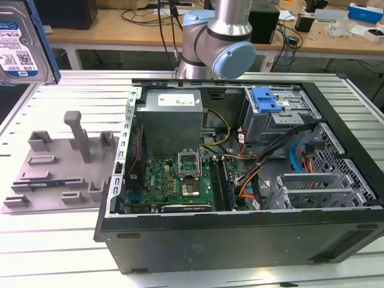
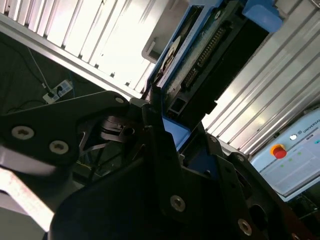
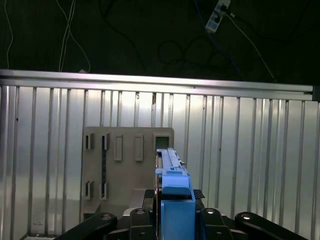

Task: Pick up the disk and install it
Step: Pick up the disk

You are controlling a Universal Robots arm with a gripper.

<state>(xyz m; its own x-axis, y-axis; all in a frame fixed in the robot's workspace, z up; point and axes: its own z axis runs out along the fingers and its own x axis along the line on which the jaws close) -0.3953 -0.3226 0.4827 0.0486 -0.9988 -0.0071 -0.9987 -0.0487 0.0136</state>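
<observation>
Jaws clamp the disk (image 1: pixel 21 45) edge-on above the bench (image 1: pixel 60 252); if that narrow hold slips, it could drop onto the fixture (image 1: pixel 54 168).

Open computer case (image 1: pixel 240 243) on slatted table (image 1: pixel 48 255); grey fixture plate (image 1: pixel 55 173) beside.

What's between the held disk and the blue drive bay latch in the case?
In the exterior view, the grey power-supply box sits between the disk and the blue latch.
</observation>
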